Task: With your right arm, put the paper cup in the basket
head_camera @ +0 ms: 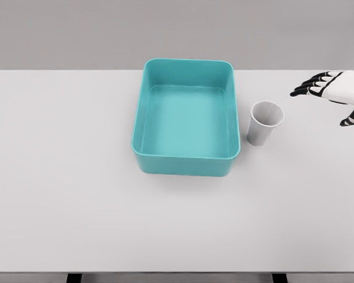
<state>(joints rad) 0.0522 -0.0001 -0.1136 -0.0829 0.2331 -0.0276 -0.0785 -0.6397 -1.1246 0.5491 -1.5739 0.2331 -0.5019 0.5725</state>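
White tabletop (pixel 76 224) fills the foreground. Beyond it, an upright white paper cup (pixel 265 123) stands just right of the empty teal basket (pixel 140 112). To the cup's right, apart, the right robot hand (pixel 336 94) hovers, fingers spread toward it, holding nothing.

one basket (pixel 143 132), one paper cup (pixel 264 123), one hand (pixel 336 91)

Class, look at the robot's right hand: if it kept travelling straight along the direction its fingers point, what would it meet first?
The right hand points leftward, passing above the paper cup in the picture. It likely meets the basket's far right corner first, though depth is unclear.
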